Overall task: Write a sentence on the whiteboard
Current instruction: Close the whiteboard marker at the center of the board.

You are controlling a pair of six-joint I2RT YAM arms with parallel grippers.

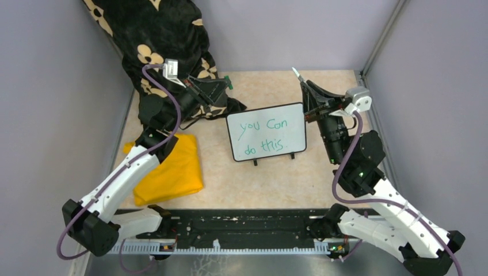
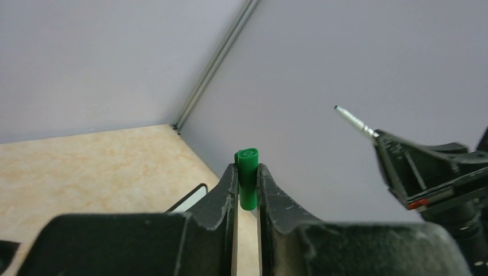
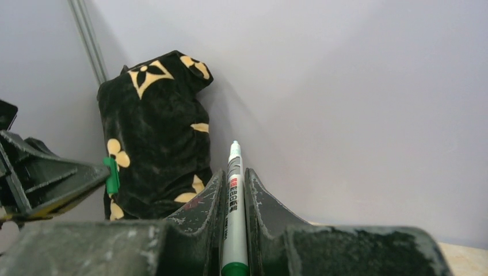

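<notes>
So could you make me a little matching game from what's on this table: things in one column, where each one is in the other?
Things:
1 green cap
2 marker
3 yellow cloth
4 whiteboard

Places:
A gripped in the right end effector
B folded on the left side of the table
C gripped in the left end effector
D mid-table, bearing a green sentence

Pairs: 1-C, 2-A, 3-B, 4-D

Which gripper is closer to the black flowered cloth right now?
Left. The left gripper, shut on the green cap, overlaps the black flowered cloth in the top view; the right gripper, holding the marker, sits beyond the whiteboard.
</notes>
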